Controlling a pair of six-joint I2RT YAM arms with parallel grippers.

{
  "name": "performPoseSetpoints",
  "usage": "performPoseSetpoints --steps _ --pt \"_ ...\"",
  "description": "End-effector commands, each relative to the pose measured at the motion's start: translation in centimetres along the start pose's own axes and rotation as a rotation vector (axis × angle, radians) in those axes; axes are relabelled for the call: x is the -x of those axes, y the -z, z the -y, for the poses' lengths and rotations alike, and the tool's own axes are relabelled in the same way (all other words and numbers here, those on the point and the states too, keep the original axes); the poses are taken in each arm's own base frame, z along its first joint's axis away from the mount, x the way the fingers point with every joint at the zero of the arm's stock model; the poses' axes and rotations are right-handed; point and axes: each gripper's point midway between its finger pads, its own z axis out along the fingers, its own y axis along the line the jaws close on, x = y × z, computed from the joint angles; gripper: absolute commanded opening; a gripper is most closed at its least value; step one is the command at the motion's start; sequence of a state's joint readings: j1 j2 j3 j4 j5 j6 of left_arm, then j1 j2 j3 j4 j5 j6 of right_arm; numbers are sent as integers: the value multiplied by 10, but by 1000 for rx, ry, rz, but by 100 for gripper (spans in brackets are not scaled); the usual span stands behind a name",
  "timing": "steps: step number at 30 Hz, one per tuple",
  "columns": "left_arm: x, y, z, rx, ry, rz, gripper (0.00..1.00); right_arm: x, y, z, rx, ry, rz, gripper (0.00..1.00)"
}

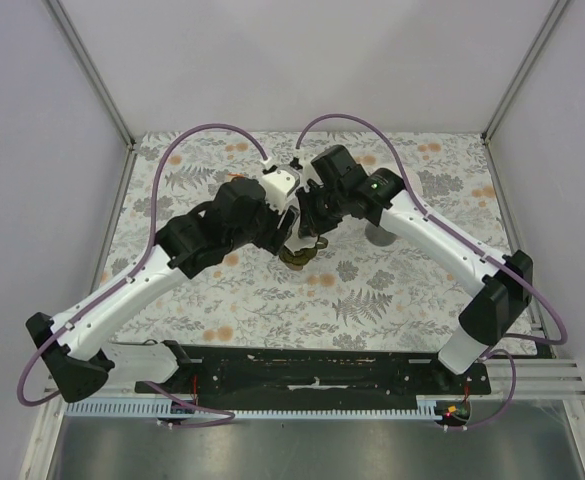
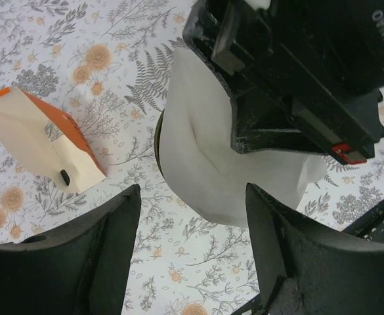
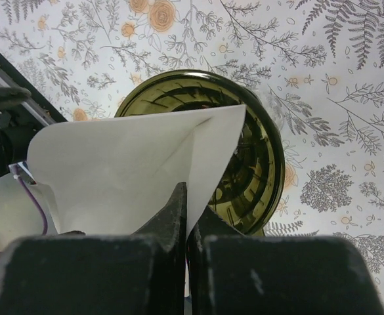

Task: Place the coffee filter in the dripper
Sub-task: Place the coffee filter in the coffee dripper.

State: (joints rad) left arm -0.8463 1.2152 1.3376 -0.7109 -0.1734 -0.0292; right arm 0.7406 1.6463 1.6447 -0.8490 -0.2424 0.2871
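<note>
Right wrist view: right gripper (image 3: 190, 197), fingers pressed together, pinches the white paper coffee filter (image 3: 126, 174) partly across the olive-green ribbed dripper (image 3: 254, 177) just beyond, mid floral-patterned table (image 3: 349, 98); left gripper (image 2: 193, 197) spread, flanking the filter.

Left arm (image 1: 122, 290): white links, black joints
Right arm (image 1: 437, 232): white links, black joints, green light (image 1: 374, 184) near wrist
Cables (image 1: 187, 140): purple, one along each arm
Left gripper fingers (image 2: 93, 256): matte black, wedge-shaped
Bases (image 1: 67, 365): black blocks
</note>
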Motion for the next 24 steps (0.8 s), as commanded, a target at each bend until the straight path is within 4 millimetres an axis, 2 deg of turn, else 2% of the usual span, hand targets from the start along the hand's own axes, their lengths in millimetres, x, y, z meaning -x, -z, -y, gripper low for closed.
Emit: performPoseSetpoints --steps 1,3,7,13,16,19,21,24 --pt "15 -8 -25 135 87 51 71 9 -3 1 -13 50 4 0" --pt "20 -8 -27 135 103 56 70 11 -6 1 -9 56 -1 0" --pt "14 -15 -19 87 183 -17 68 13 -10 2 -10 64 -5 0" --pt "-15 -30 -40 113 263 -136 61 11 -10 2 -6 77 -9 3" --pt "-19 -32 -36 90 261 -131 55 10 -10 3 -8 86 -10 9" --pt "-18 -33 -39 99 242 -119 42 13 -7 2 -4 99 4 19" --pt "-17 -33 -37 85 235 -115 33 20 2 1 -7 113 42 24" --pt "-17 -33 -27 34 246 -119 28 36 18 -5 10 159 145 33"
